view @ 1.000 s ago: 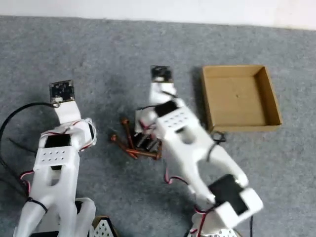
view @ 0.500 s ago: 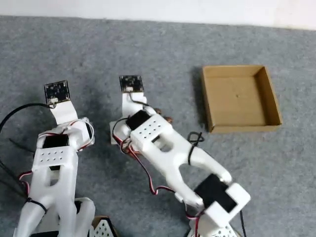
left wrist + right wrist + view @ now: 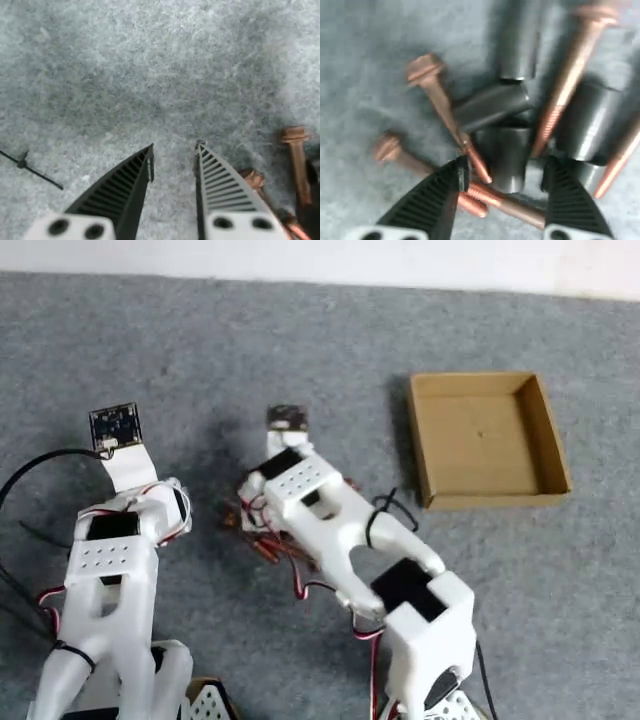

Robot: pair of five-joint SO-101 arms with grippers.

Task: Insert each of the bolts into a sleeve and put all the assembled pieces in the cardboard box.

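High view shows you the cardboard box (image 3: 490, 499) holding nothing, so every pairing is left to do. Copper threaded bolts (image 3: 437, 95) and dark sleeves (image 3: 492, 106) lie jumbled in one heap near the box, none joined. Your right gripper (image 3: 505, 171) hangs partly open above them, and your left gripper (image 3: 174, 146) is partly open over bare carpet (image 3: 150, 60) beside the heap.

I looked closely and could not read any words, numbers or signs, not on the cardboard box (image 3: 416, 440) or the bolts (image 3: 442, 102).
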